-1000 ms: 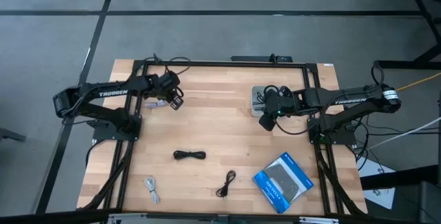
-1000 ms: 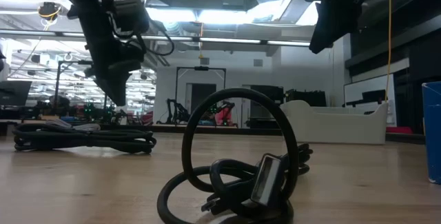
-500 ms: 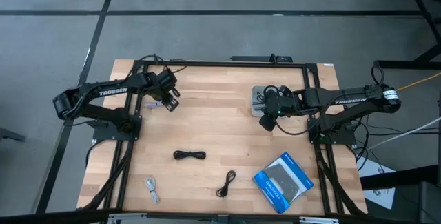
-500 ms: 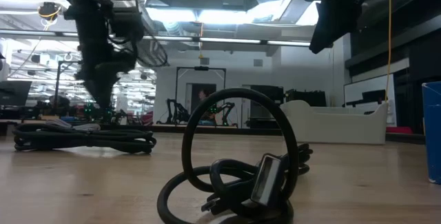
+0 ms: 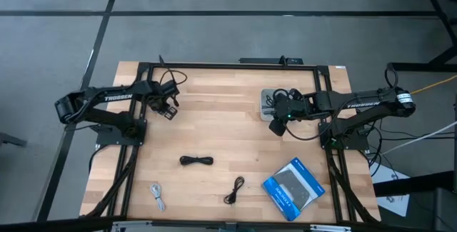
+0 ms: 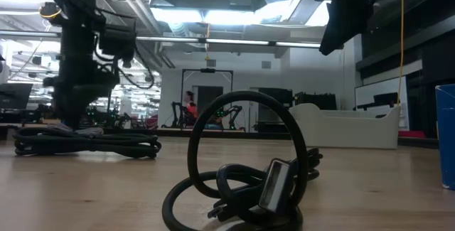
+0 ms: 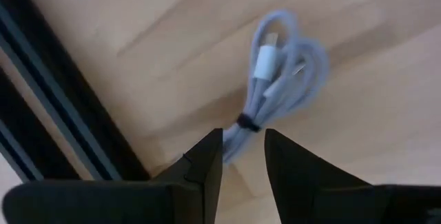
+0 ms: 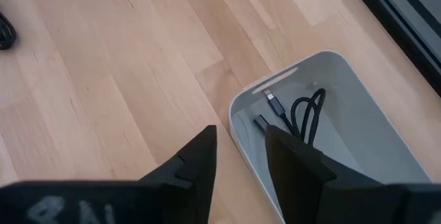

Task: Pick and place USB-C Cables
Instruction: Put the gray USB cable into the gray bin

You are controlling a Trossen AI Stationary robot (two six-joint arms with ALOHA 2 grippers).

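Wooden surface (image 5: 214, 132), blue-and-black box (image 5: 293, 189) at its near right. Grey tray (image 8: 372, 141) below right gripper (image 8: 241, 133), parted and empty; one black cable (image 8: 303, 117) coiled inside. Left gripper (image 7: 243, 156) parted, holding nothing, just over whitish-grey cable (image 7: 279, 79) beside the frame rail. Light, limp, probably slick. Best pinched at the banded waist.

Grey cable (image 7: 279, 86): my left fingers (image 7: 207, 169) hide its tail end.
Tray (image 8: 386, 134): far corner cut off by the frame edge; my right fingers (image 8: 289, 162) cover its near rim.
Box (image 6: 446, 135): only a blue sliver shows at the low view's edge.
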